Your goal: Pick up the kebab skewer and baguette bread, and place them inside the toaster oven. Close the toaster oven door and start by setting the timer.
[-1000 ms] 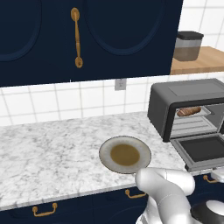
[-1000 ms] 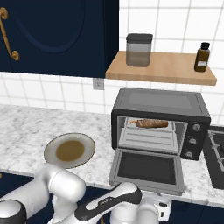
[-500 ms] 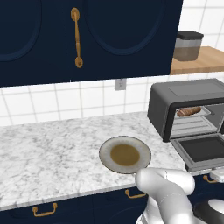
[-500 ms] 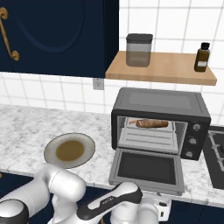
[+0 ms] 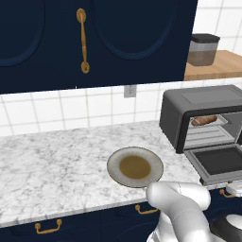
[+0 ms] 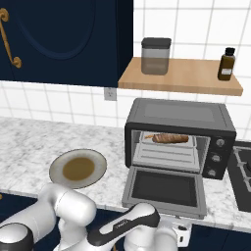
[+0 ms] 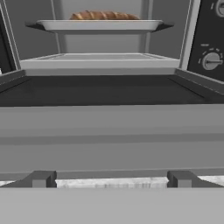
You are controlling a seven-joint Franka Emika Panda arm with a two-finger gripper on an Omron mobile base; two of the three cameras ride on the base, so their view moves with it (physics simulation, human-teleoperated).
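Note:
The toaster oven point(image 6: 176, 117) stands on the counter with the toaster oven door point(image 6: 164, 188) folded down flat. The baguette bread point(image 6: 170, 138) lies on the upper rack inside, also in the hand view point(image 7: 104, 16) and the left base view point(image 5: 204, 120). The kebab skewer is too small to make out among what lies on the rack. My gripper point(image 7: 112, 179) is open and empty. It hovers low, just in front of the door's front edge point(image 7: 112, 140), facing into the oven. A timer knob point(image 7: 211, 61) sits on the right-hand panel.
A round plate point(image 6: 78, 168) with a brown centre lies on the marble counter point(image 5: 47, 160) left of the oven. Above the oven, a wooden shelf point(image 6: 181, 81) carries a grey canister point(image 6: 156, 55) and a dark bottle point(image 6: 226, 63). A stove top point(image 6: 243, 171) lies right of the oven.

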